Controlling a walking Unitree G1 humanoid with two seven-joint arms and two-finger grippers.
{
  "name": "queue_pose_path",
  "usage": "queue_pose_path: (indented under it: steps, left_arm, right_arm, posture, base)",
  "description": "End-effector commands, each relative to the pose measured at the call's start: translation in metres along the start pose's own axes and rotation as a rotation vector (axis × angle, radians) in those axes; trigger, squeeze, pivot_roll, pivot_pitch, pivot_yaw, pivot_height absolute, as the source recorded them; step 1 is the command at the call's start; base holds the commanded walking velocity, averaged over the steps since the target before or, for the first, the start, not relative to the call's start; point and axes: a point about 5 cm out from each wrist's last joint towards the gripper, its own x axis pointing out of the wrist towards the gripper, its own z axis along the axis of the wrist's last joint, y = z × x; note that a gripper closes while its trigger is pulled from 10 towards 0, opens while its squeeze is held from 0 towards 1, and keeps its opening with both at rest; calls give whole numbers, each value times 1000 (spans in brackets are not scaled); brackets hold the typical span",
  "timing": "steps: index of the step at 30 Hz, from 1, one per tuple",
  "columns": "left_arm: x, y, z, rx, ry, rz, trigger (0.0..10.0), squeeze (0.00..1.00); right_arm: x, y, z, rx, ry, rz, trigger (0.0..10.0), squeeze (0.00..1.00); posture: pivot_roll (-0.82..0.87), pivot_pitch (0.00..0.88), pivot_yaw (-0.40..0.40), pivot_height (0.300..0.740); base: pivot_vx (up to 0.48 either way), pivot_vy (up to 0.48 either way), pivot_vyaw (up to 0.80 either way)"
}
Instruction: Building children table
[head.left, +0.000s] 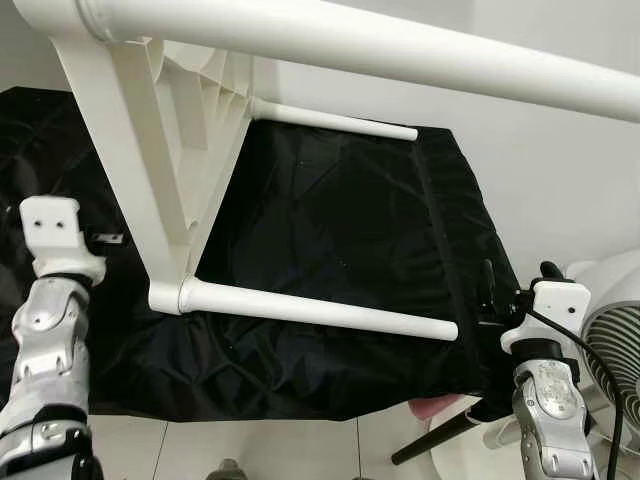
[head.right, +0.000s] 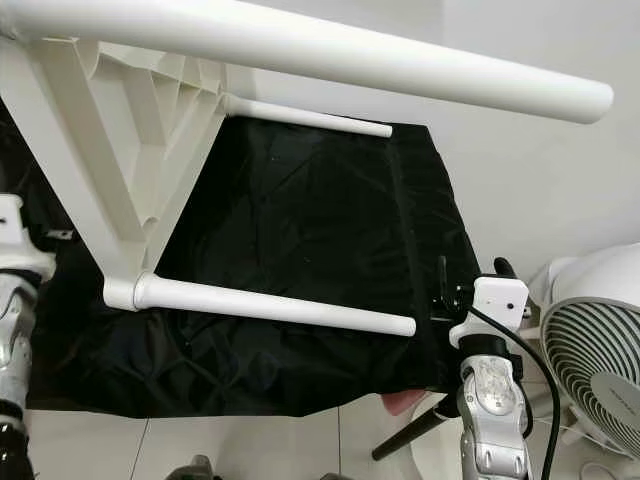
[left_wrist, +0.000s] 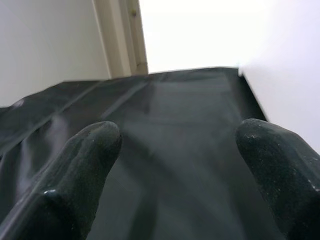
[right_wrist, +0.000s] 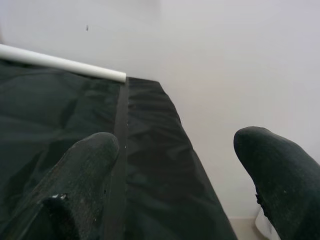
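A white plastic children's table (head.left: 160, 180) lies tipped on its side on a surface draped in black cloth (head.left: 330, 250), set against a white wall (head.left: 560, 180). Its ribbed underside faces the robot's right, and its round white legs jut out sideways. One leg (head.left: 400, 50) crosses close under the head camera, a second leg (head.left: 320, 312) lies low over the cloth, and a third leg (head.left: 335, 120) reaches out farther back near the wall.

The left gripper (left_wrist: 175, 165) is held over the cloth with its two black fingers (left_wrist: 85, 165) well apart and nothing between them. Its wrist camera looks along the dark cloth toward a pale door frame (left_wrist: 122, 35) and bright wall, though the head views do not take in the door frame. From the head, the left arm (head.left: 50, 330) stands at the table's left, apart from the white frame.

The right gripper (right_wrist: 180, 165) is also spread wide and grips nothing. Its wrist view looks over the cloth's right edge and catches the tip of a white leg (right_wrist: 65, 63) lying across the cloth ahead. The head views place the right arm (head.right: 490, 380) at the cloth's near right corner, beside a white fan (head.right: 600, 360) with a slatted grille, and a black pole (head.right: 410, 435) slants across the tiled floor (head.right: 250, 445) below.
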Motion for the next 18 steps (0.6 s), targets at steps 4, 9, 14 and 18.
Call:
queue_pose_path:
  steps: [4, 9, 14, 18]
  left_arm:
    - [-9, 5, 4, -22, -18, 38, 10000, 0]
    - [-25, 5, 4, -55, 1, -65, 10000, 39]
    - [-40, 5, 5, -45, 3, -125, 10000, 1000]
    - [-63, -2, -3, -50, 63, -190, 10000, 1000]
  right_arm:
    - [-1, 3, -3, 13, 19, 8, 10000, 0]
    - [0, 12, -6, 28, 32, 39, 10000, 0]
    - [0, 17, -9, 33, 44, 62, 10000, 0]
    - [0, 20, -10, 36, 49, 78, 10000, 0]
  posture:
    - [135, 25, -65, 740]
    - [176, 34, -88, 740]
    - [186, 35, -90, 740]
    - [207, 43, -91, 740]
  base:
    - [0, 0, 0]
    - [0, 0, 0]
    - [0, 0, 0]
    - [0, 0, 0]
